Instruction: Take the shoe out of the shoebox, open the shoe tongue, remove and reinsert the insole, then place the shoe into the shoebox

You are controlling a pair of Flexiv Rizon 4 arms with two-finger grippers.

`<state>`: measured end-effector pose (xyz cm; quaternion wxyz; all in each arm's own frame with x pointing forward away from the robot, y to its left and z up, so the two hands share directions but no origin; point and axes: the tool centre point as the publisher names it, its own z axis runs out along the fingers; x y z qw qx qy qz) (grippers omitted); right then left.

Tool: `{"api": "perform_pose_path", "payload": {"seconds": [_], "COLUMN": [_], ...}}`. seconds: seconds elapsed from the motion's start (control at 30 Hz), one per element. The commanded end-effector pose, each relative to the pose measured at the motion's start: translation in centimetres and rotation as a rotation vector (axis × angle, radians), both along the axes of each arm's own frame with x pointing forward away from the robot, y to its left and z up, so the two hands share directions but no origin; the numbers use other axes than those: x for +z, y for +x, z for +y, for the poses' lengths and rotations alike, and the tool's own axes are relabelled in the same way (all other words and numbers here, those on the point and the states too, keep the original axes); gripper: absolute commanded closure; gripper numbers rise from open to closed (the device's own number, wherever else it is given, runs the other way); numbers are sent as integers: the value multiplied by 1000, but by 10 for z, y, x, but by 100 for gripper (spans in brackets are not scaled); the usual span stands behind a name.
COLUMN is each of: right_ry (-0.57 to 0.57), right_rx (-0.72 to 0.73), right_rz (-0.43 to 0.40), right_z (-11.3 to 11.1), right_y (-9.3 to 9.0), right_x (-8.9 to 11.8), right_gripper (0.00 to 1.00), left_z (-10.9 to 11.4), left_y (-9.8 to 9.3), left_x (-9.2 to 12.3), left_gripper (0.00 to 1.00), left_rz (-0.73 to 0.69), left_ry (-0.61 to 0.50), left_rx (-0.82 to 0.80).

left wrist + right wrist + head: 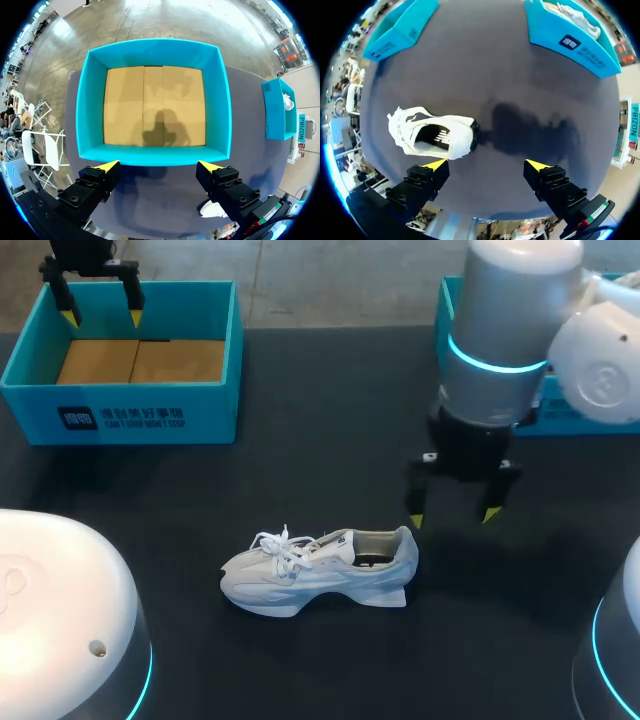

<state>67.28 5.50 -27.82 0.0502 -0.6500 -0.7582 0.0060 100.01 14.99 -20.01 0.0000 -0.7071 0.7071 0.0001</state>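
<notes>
Plainly, your shoe [318, 570] stood on its sole on the dark table [330, 440], low in the middle of the head view, toe toward the left edge and heel toward the right, outside any box. By its look it would be light, with a soft upper, loose laces that could snag, and a firmer sole and heel. The heel collar or the sides across the midfoot seemed the surest places to pinch. Your right gripper [452, 517] hung just above and beyond the heel, fingers spread, holding nothing. Your left gripper [101, 312] hung above the blue shoebox [120, 410] at upper left, likewise spread and empty. That shoebox held only its bare cardboard floor. A second blue box [560, 412] at upper right held a white shoe.
</notes>
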Motion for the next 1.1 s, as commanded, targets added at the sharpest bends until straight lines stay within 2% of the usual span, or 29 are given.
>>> {"api": "perform_pose_path", "payload": {"seconds": [0.03, 0.13, 0.33, 0.43, 1.0, 1.1], "right_ry": [66, 59, 144, 222, 222, 322], "right_rx": [92, 182, 418, 525, 525, 585], "right_rz": [-60, -81, -119, -122, -122, -170], "right_z": [-16, -19, -23, -25, -25, -26], "right_y": [-11, -10, -9, -5, -5, 2], "right_x": [8, 9, 14, 8, 8, 10], "right_gripper": [0, 0, 0, 0, 0, 0], "left_z": [0, 0, 0, 0, 0, 0], "left_y": [0, 0, 0, 0, 0, 0], "left_x": [0, 0, 0, 0, 0, 0], "left_gripper": [0, 0, 0, 0, 0, 0], "left_rz": [0, 0, 0, 0, 0, 0], "left_ry": [0, 0, 0, 0, 0, 0], "left_rx": [0, 0, 0, 0, 0, 0]}}
